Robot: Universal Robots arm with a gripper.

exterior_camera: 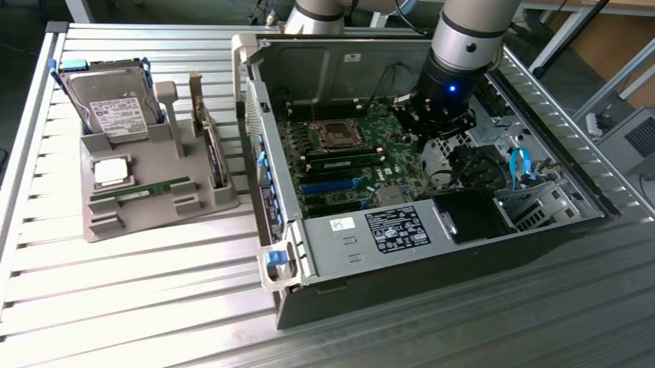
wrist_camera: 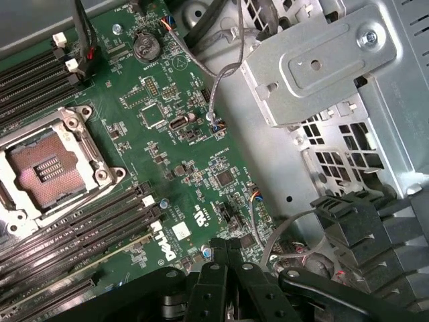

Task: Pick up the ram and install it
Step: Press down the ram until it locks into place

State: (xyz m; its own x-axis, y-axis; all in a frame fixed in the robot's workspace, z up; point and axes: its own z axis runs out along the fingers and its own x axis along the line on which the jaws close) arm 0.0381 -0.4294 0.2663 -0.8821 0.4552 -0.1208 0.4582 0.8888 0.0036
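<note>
Your gripper (wrist_camera: 226,258) hangs with its fingers together and empty above the motherboard (wrist_camera: 181,154) inside the open case (exterior_camera: 338,245), while the ram (exterior_camera: 140,191) lies in the grey holder tray (exterior_camera: 153,207) near the worktop's (exterior_camera: 133,299) edge.

The grey robot arm (exterior_camera: 471,38) is cut off by the exterior view's upper edge. The black hand (wrist_camera: 226,251) is cut off at the wrist view's edge (fingers pressed together). Label text on the silver hard drive (exterior_camera: 113,103) is too small to read.
</note>
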